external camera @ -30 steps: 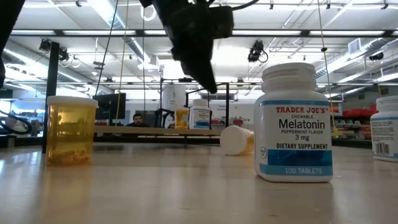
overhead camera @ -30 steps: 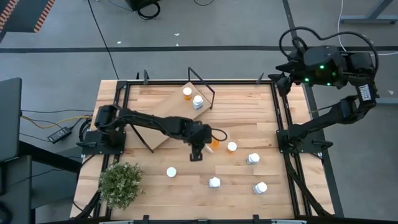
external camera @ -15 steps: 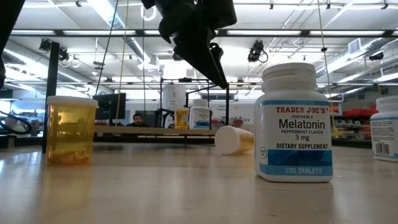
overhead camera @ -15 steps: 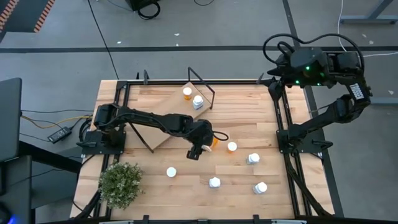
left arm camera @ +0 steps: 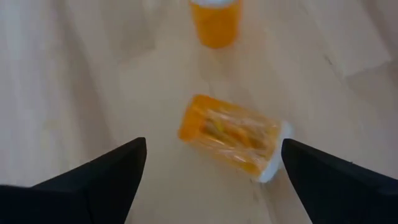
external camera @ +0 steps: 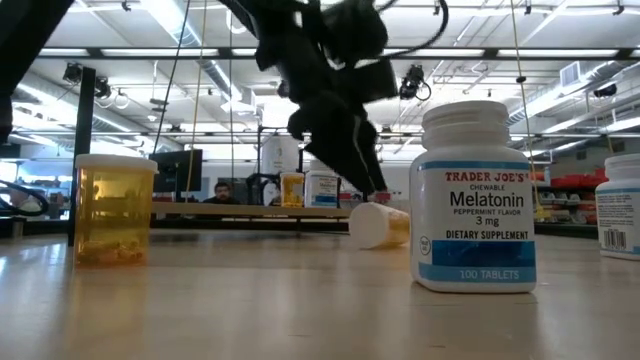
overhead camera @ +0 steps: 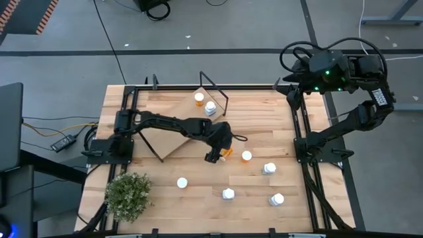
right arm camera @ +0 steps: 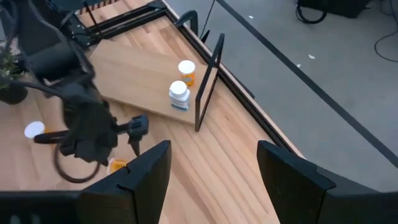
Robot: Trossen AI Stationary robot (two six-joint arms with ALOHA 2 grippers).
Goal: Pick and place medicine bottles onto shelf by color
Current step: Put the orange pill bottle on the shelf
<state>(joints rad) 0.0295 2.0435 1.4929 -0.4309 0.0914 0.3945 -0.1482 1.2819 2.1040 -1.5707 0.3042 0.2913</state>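
Your left gripper has spread its jaws since a second ago, shifting right over the tipped orange bottle.
Largest first: the shelf carries two bottles; the right gripper hangs parted beyond the table's far right corner, holding nothing; the tipped bottle lies free on the table.

Two small cylindrical medicine bottles stand side by side on the flat light-wood shelf board. A small tipped-over bottle lies on the slatted wooden table, near the shelf.
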